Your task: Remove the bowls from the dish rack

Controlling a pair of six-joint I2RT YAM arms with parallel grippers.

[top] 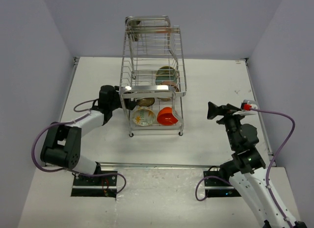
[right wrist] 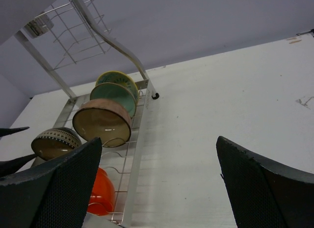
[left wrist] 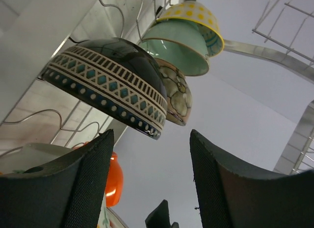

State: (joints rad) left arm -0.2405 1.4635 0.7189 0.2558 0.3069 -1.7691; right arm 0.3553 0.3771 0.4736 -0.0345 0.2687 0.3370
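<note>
The chrome dish rack (top: 153, 91) stands mid-table. Its lower tier holds an orange-red bowl (top: 167, 116), a pale yellow-patterned bowl (top: 143, 117) and a dark bowl (top: 145, 101); a greenish bowl (top: 167, 75) stands behind. My left gripper (top: 119, 97) is open and empty at the rack's left side. In the left wrist view it (left wrist: 152, 179) sits below a dark patterned bowl (left wrist: 108, 81), with the orange bowl (left wrist: 114, 181) beside its left finger. My right gripper (top: 212, 111) is open and empty, right of the rack. Its view shows a brown bowl with an olive inside (right wrist: 103, 122) and the orange bowl (right wrist: 100, 193).
A steel cup-like holder sits on the rack's top tier. Walls close the table on the left, back and right. The rack's right-side frame (right wrist: 135, 154) runs between the right gripper (right wrist: 157, 189) and the bowls. Purple cables trail from both arms.
</note>
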